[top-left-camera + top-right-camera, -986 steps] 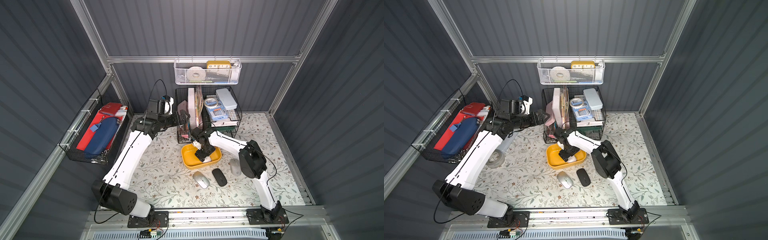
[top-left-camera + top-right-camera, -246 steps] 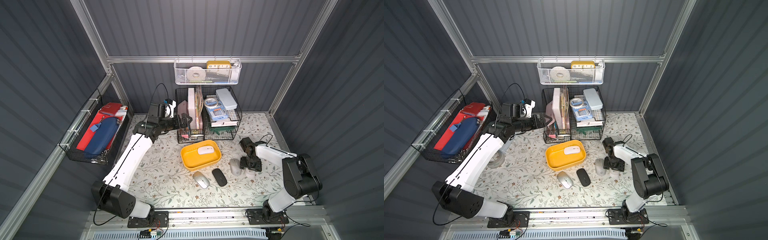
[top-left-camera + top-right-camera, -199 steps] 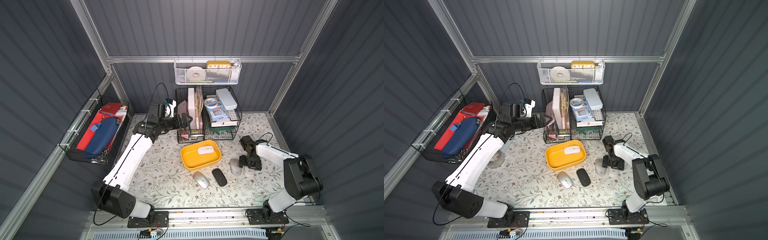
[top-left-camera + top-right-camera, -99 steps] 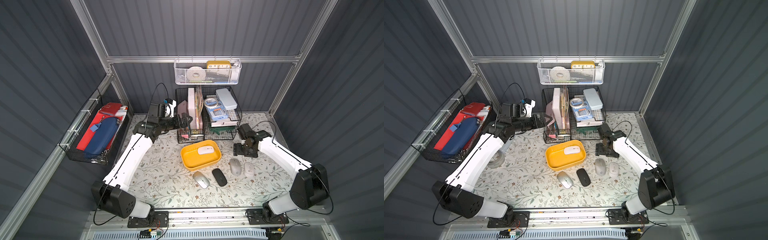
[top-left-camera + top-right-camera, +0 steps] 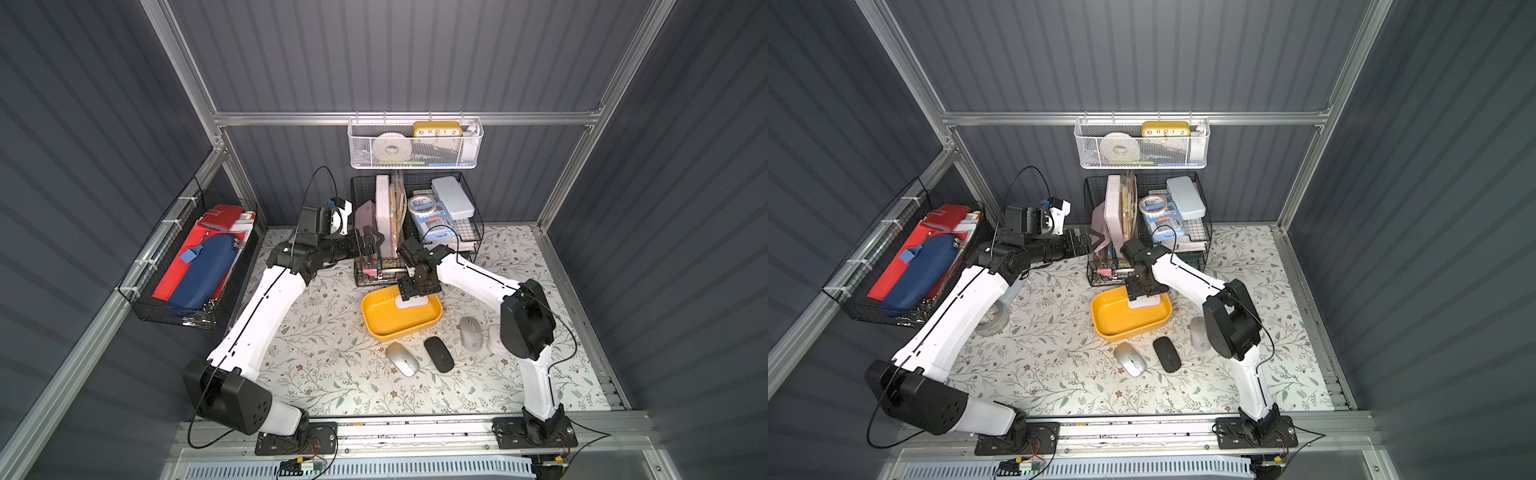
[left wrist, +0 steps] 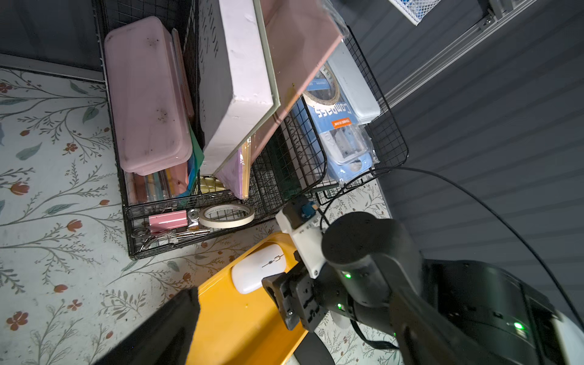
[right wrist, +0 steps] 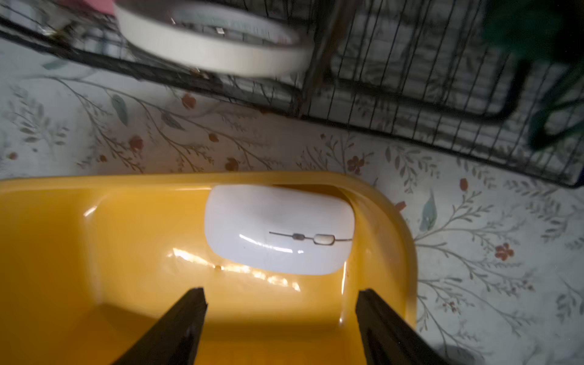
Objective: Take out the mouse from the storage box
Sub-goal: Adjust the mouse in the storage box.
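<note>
Mouse point(image 7: 279, 229), white and flat, is seen lying inside the storage box point(image 7: 94, 240), tucked into the corner nearest the black wire baskets point(image 5: 376, 270). The mustard-yellow box is set on the flower-patterned table point(image 5: 324, 374). The right end effector point(image 7: 279, 292) is held low over the box, its two black fingers spread with nothing between them. The mouse is just ahead of the fingertips and lies crosswise to them. The left end effector point(image 5: 372, 241) is also spread and empty, near the baskets and apart from the box. A silver mouse point(image 5: 401, 359) and a black mouse point(image 5: 438, 353) are seen on the table beside the box.

The reach for the white mouse is judged to be the step in hand. The gap looks barely wider than the mouse is long, so the fingers should be centred carefully. The finger on the wall side should be slipped between mouse and curved wall before any closing is done.
</note>
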{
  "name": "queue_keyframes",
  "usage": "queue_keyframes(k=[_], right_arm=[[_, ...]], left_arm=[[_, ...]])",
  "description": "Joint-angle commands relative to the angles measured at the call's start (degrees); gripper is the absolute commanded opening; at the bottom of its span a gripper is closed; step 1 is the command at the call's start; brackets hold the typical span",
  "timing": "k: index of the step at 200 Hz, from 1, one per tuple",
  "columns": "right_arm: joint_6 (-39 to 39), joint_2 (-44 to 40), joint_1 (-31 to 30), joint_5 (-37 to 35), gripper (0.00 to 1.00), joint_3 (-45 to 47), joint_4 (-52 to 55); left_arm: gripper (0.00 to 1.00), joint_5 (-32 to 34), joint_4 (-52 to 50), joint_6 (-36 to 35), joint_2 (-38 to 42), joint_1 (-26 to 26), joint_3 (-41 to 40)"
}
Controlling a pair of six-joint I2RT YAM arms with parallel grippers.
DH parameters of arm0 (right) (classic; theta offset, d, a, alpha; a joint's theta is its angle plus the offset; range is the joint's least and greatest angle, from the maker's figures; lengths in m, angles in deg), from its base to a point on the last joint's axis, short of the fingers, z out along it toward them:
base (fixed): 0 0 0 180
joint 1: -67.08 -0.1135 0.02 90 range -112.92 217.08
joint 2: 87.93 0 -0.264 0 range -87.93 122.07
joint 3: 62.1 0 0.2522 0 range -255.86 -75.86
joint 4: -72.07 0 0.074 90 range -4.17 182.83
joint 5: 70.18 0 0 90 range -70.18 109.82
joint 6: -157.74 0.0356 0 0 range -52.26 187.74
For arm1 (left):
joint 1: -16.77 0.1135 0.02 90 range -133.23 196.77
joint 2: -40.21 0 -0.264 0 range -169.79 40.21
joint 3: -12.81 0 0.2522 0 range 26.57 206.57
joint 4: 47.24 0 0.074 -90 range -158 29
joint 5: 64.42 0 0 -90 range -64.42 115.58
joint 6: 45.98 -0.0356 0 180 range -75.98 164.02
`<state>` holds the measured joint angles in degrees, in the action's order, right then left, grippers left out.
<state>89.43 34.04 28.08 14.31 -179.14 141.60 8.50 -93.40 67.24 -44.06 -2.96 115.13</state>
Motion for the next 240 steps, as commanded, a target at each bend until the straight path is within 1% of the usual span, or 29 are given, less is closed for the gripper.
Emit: queue_keyframes(k=[1, 32, 44, 64, 84, 96, 106, 127, 137, 146, 170, 188, 202, 216, 229, 240], right_arm=[[-1.6, 3.0, -0.7, 0.7, 0.80, -2.9, -2.6], [-3.3, 5.4, -2.3, -1.8, 0.82, -3.2, -3.4], [-3.8, 5.0, -3.4, -4.3, 0.82, -2.6, -3.4], [-4.1, 3.9, -4.4, -5.6, 0.82, 1.2, -7.6], [-4.7, 4.9, -4.5, -9.0, 0.82, 3.1, -10.0], [-6.0, 4.9, -4.8, -9.1, 0.83, 6.1, -14.7], [-6.6, 5.1, -5.2, -10.9, 0.83, 8.4, -18.6], [-8.0, 4.9, -6.2, -15.5, 0.83, 8.5, -18.8], [-9.7, 3.6, -6.7, -17.6, 0.84, 10.2, -21.6], [-10.5, 3.0, -6.6, -18.0, 0.85, 11.1, -23.4], [-11.8, 4.5, -6.4, -18.9, 0.85, 10.2, -23.0], [-11.2, 5.1, -5.3, -15.4, 0.86, 10.3, -22.7], [-11.3, 5.0, -3.9, -10.4, 0.86, 11.0, -22.8], [-11.0, 5.2, -3.0, -6.0, 0.85, 10.2, -20.1], [-12.4, 4.9, -3.0, 0.2, 0.84, 9.9, -17.6], [-12.1, 4.1, -3.5, 3.8, 0.83, 10.1, -15.7]], left_arm=[[0.99, 0.7, -1.3, -1.3, 0.3, 0.3, 1.4], [0.99, 0.8, -1.4, -1.3, -0.3, 0.3, 1.4], [0.99, 0.8, -1.5, -1.4, -0.3, 0.3, 1.5], [0.99, 1.0, -1.3, -1.3, -0.1, 0.3, 1.1], [0.99, 0.8, -1.1, -1.1, -0.2, 0.3, 0.9], [0.99, 0.6, -1.0, -1.0, -0.2, 0.3, 0.8], [0.99, 0.5, -1.1, -0.9, -0.2, 0.3, 0.9], [0.99, 0.8, -1.3, -0.9, 0.2, 0.3, 1.2], [0.99, 0.9, -1.4, -1.1, 0.4, 0.3, 1.2], [0.99, 0.9, -1.4, -1.1, 0.5, 0.3, 1.0], [0.99, 0.6, -1.1, -1.0, 0.1, 0.3, 0.8], [0.99, 0.2, -1.1, -1.0, 0.2, 0.3, 1.0], [0.99, 0.5, -1.2, -1.0, 0.6, 0.3, 0.9], [0.99, 0.6, -1.3, -1.1, 0.9, 0.4, 0.7], [0.99, 0.5, -1.3, -1.2, 1.1, 0.3, 0.5], [0.99, 0.4, -1.3, -1.1, 1.1, 0.3, 0.3]])
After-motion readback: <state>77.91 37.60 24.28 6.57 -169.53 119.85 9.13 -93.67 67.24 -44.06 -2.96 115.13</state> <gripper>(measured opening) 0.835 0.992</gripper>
